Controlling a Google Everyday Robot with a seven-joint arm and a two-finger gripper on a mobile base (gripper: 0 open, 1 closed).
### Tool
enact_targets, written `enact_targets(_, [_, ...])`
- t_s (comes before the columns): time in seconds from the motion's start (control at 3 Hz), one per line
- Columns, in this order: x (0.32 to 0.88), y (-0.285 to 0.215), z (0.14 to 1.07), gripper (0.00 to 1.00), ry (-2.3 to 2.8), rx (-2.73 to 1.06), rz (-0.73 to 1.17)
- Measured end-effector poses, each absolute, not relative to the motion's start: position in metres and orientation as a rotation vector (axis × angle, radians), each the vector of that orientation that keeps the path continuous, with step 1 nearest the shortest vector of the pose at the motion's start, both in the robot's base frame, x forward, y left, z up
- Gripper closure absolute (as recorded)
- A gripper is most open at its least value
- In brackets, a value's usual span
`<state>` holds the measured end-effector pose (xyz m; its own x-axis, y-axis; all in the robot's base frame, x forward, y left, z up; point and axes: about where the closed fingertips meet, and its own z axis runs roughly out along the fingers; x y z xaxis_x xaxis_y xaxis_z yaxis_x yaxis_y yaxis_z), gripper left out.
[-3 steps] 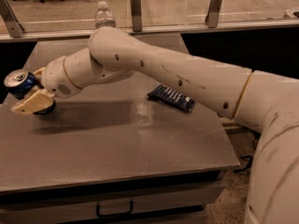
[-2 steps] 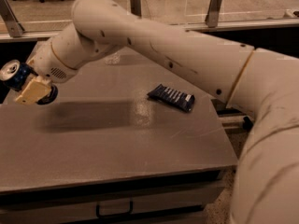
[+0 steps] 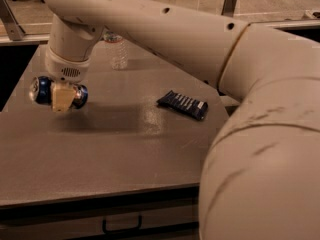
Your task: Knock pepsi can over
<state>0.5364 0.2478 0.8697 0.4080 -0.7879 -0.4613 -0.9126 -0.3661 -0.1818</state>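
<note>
- The arm (image 3: 260, 149) is filling the near right of the camera view and reaching up and leftward across the table (image 3: 125, 169).
- The wrapper (image 3: 183, 104) is lying flat at mid-table, well apart from the gripper and playing no part in the move.
- The gripper (image 3: 61, 102) is hanging at the table's left side, pointing down from the wrist above it.
- The can (image 3: 42, 90) is sitting right at the gripper, not apart from it. One tan finger (image 3: 62, 94) is crossing the can's middle, with blue showing on both sides of it.
- The jaws are looking clamped on the can, though the far finger is hiding behind it.
- The can's long axis is running level, left to right, with the silver top facing left. So it is already lying on its side rather than standing.
- Whether it is resting on the table or hanging just above it, I cannot tell.
- By my judgement, the coming move is turning on release: parting the jaws would be leaving the can toppled.
- The bottle (image 3: 119, 51) is standing upright farther back, behind the arm and well apart from the can.
</note>
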Motion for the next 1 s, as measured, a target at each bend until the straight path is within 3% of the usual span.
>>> enact_targets(0.33, [0.529, 0.207, 0.842, 0.83, 1.552, -2.465, 0.31])
enact_targets(1.0, [0.524, 0.171, 0.837, 0.35, 1.655, -2.576, 0.237])
